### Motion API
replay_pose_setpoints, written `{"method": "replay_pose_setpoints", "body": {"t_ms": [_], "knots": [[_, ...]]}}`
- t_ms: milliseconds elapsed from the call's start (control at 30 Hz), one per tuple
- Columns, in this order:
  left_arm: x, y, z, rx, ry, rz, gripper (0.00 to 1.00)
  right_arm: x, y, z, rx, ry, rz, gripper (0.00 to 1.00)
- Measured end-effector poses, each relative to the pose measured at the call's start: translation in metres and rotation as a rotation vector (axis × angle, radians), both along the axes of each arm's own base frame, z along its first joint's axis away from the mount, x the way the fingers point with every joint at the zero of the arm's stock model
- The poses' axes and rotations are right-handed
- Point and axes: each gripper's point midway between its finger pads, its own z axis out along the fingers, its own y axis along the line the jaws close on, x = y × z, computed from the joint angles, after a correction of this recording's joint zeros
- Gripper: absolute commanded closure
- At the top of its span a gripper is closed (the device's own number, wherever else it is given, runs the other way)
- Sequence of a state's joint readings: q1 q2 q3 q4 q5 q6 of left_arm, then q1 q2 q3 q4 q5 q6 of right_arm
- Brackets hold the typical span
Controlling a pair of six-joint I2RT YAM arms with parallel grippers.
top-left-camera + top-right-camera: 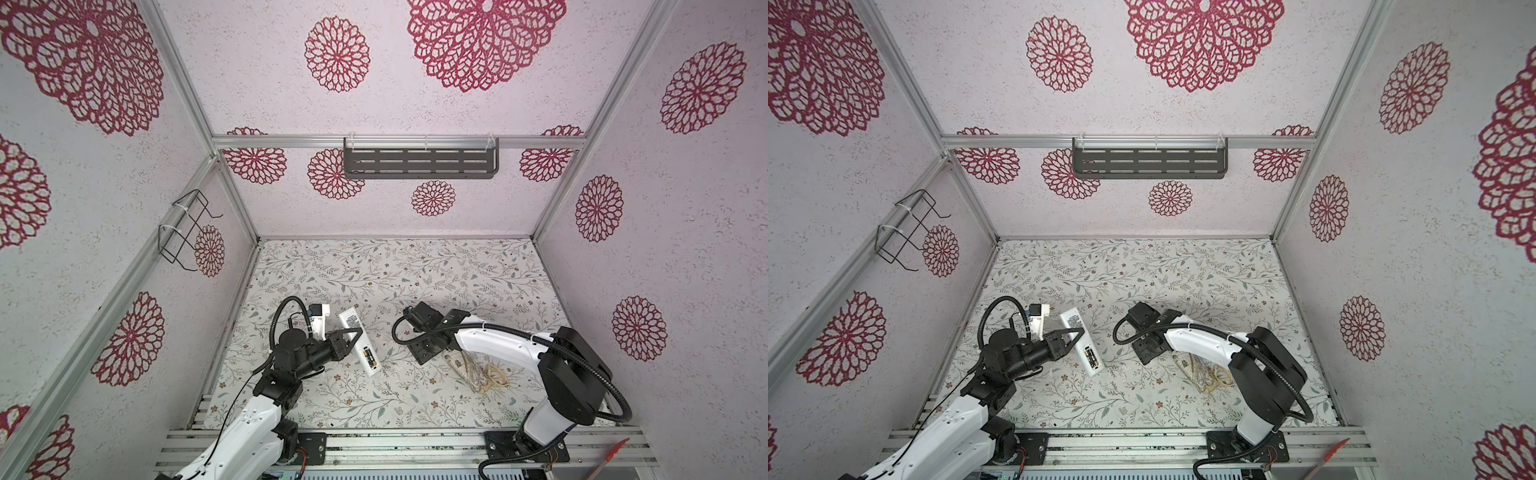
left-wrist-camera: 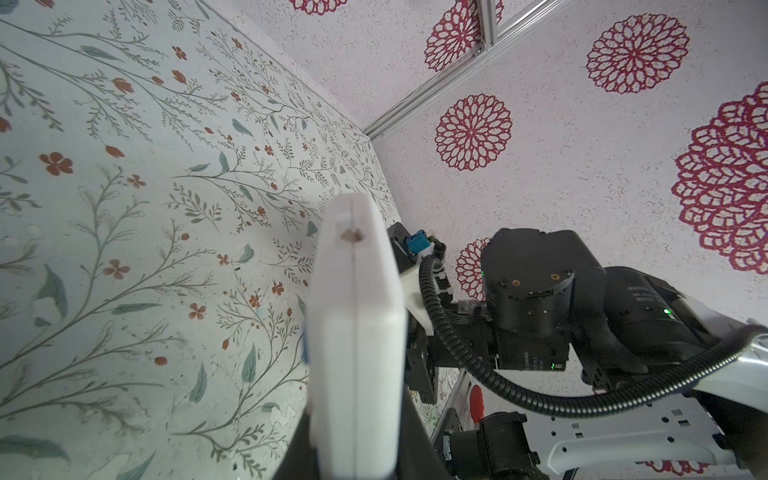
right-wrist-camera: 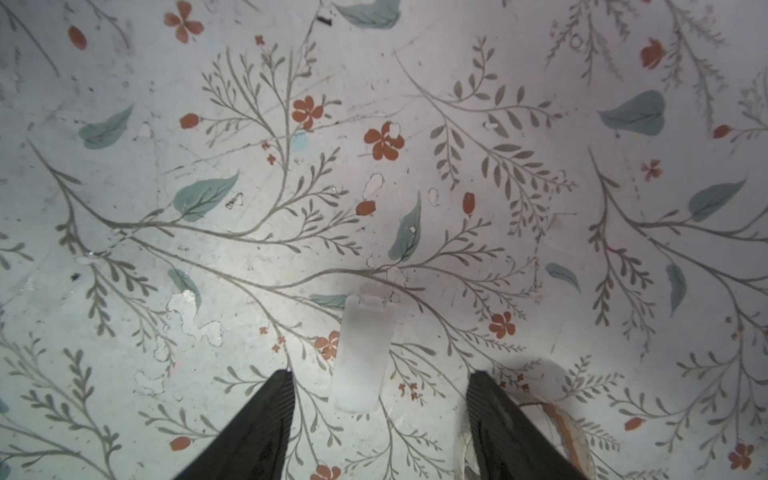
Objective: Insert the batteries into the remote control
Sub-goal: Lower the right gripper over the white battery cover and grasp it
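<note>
In both top views the remote control (image 1: 361,348) (image 1: 1084,347) is a long white bar, back side up, held at a slant over the left part of the flowered table (image 1: 374,270). A code sticker (image 1: 352,320) marks its far half. At the near end the compartment stands uncovered, with the two batteries (image 1: 370,358) (image 1: 1091,358) lying side by side inside, black with gold ends. The left gripper (image 1: 356,332) (image 1: 1079,332) reaches in from the left on a low, bent arm and is clamped across the middle of the remote control. The right arm arches in from the right, and the right gripper (image 1: 426,350) points down at the table, just beside a clear pouch (image 1: 478,370) with pale cords.

The left wrist view shows the remote control (image 2: 357,332) edge-on, with a seam and a small hole, and dark fingers (image 2: 293,455) at its base.

In the right wrist view the right gripper (image 3: 380,374) has its fingers spread wide and grips nothing. A pale battery cover (image 3: 361,353) lies flat on the table between them, apart from both.
</note>
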State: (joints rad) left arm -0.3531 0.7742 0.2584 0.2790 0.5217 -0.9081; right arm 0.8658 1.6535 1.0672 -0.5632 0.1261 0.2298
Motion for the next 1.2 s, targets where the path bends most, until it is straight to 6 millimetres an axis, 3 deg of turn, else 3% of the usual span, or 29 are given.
{"method": "replay_pose_setpoints", "body": {"t_ms": [333, 867, 1200], "knots": [[-0.001, 0.000, -0.003, 0.002, 0.004, 0.000, 1.00, 0.009, 0.008, -0.014, 0.031, 0.018, -0.009, 0.40], [0.000, 0.000, -0.003, 0.003, -0.001, -0.001, 1.00, 0.005, 0.004, -0.034, 0.044, 0.062, -0.018, 0.52], [0.001, 0.000, -0.003, 0.003, 0.001, -0.001, 1.00, 0.008, 0.005, -0.035, 0.050, 0.056, -0.020, 0.59]]}}
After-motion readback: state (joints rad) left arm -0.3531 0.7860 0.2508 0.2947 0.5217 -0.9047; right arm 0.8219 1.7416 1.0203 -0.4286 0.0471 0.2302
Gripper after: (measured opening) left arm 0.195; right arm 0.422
